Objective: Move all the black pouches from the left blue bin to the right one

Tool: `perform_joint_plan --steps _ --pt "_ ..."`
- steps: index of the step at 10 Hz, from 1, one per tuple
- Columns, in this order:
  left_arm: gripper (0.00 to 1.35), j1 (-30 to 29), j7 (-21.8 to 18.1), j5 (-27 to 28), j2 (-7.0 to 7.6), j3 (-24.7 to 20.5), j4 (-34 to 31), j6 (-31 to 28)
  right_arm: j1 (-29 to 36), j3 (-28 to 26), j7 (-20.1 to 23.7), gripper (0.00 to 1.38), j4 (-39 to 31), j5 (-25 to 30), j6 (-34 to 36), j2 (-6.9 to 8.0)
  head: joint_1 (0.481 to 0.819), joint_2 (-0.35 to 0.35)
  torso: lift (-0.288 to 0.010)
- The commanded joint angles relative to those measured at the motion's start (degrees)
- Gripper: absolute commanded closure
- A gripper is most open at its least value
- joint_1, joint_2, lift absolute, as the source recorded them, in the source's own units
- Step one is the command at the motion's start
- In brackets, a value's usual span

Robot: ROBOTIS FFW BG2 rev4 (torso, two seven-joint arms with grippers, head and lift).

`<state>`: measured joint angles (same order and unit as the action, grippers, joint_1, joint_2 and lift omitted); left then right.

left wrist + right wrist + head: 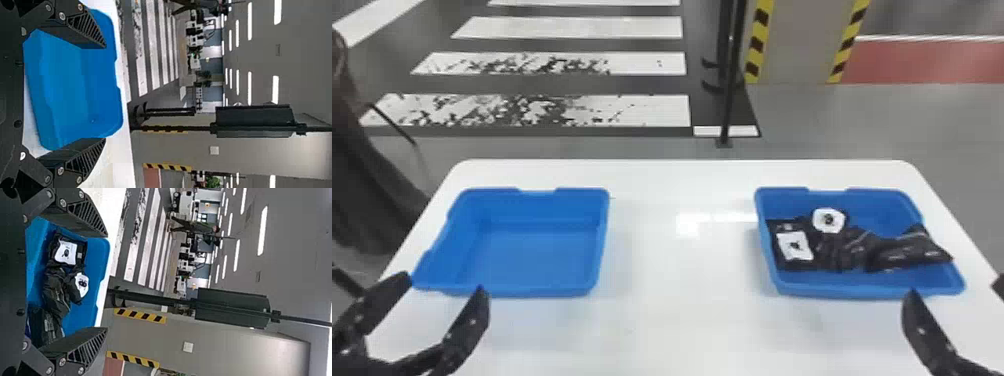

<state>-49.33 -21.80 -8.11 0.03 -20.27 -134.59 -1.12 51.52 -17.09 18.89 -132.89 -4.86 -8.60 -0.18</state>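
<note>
In the head view my left gripper [446,287] stands open at the near-left corner of the left blue bin [597,240], which holds nothing. In the left wrist view that gripper [105,94] has its two fingers wide apart, the bin [70,78] between and beyond them. My right gripper [954,290] is at the near-right edge of the right blue bin [862,290]; in the right wrist view the gripper [106,282] is open and empty. Several black pouches [842,250], two with white labels, lie overlapping inside the right bin, also seen as pouches [55,291] in the right wrist view.
Both bins stand on a white table [682,270] with a wide gap between them. Behind the table are a dark post [729,75] and a pillar [797,40] with yellow-black striped edges. A dark shape is at the far left.
</note>
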Motion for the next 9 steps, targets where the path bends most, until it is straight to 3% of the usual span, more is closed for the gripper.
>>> perform_joint_plan --steps 1,4,5,9 --pt "0.22 -1.3 0.9 2.2 -0.18 -0.2 -2.0 0.6 -2.4 1.9 0.0 0.19 2.5 -0.4 -0.5 0.23 0.695 0.029 -0.140" --pt "0.22 0.0 1.0 1.5 -0.12 2.2 -2.0 -1.3 -5.4 6.1 0.1 0.19 5.8 -2.3 -0.4 0.23 0.695 0.064 -0.140" --pt "0.22 0.0 1.0 1.0 0.59 3.0 -2.0 -1.4 -5.7 6.6 0.1 0.19 6.3 -2.4 -0.5 0.23 0.695 0.066 -0.140" --pt "0.22 0.1 1.0 0.7 0.50 2.9 -2.0 -2.0 -6.1 6.9 0.0 0.19 6.4 -2.9 -0.5 0.23 0.695 0.062 -0.140"
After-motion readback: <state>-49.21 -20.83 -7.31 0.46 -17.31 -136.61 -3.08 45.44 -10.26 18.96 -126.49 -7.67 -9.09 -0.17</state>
